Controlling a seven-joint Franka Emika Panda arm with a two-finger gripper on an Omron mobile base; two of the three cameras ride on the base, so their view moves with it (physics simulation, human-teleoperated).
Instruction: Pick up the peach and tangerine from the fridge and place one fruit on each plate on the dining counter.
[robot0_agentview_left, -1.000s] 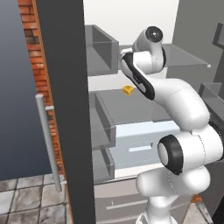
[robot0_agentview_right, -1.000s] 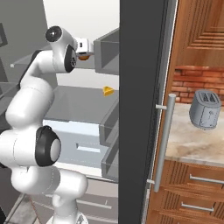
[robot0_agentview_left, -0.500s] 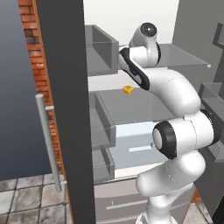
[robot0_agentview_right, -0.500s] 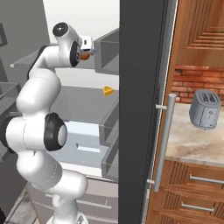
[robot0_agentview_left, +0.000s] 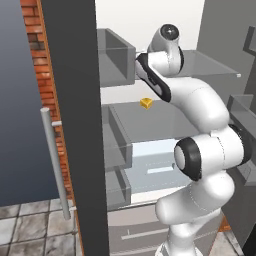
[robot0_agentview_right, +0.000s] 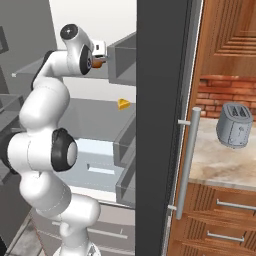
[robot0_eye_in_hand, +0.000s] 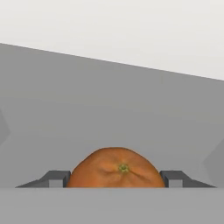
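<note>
Tangerine (robot0_eye_in_hand: 118, 168) sits right between gripper (robot0_eye_in_hand: 114, 178) fingertips, one dark tip (robot0_eye_in_hand: 56, 178) hard against each flank, stem dimple facing the hand cam. Fingers closed to fruit's width, clamped on it. Seen from right base cam as an orange bit (robot0_agentview_right: 99, 63) at the hand's front, up at top-shelf height inside the fridge (robot0_agentview_right: 160, 100), just beside a grey door bin (robot0_agentview_right: 122, 57). From left base cam, fruit itself hidden behind wrist; can't tell more there.

Behind fruit in hand cam: plain grey shelf surface, white fridge wall above.

Lower down, small yellow wedge (robot0_agentview_left: 146, 103), prob. cheese, lying on middle grey shelf (robot0_agentview_left: 150, 120); same wedge (robot0_agentview_right: 123, 104) in right base cam. Well apart from gripper, below it.

Dark grey fridge door (robot0_agentview_left: 75, 125) edge-on in foreground, long silver handle (robot0_agentview_left: 56, 165) on it. Grey drawers (robot0_agentview_left: 140, 225) at bottom.

Right of fridge: wooden cabinets (robot0_agentview_right: 225, 220), pale stone countertop (robot0_agentview_right: 220, 165), grey toaster (robot0_agentview_right: 234, 125) standing on it, red brick backsplash (robot0_agentview_right: 215, 92) behind.
</note>
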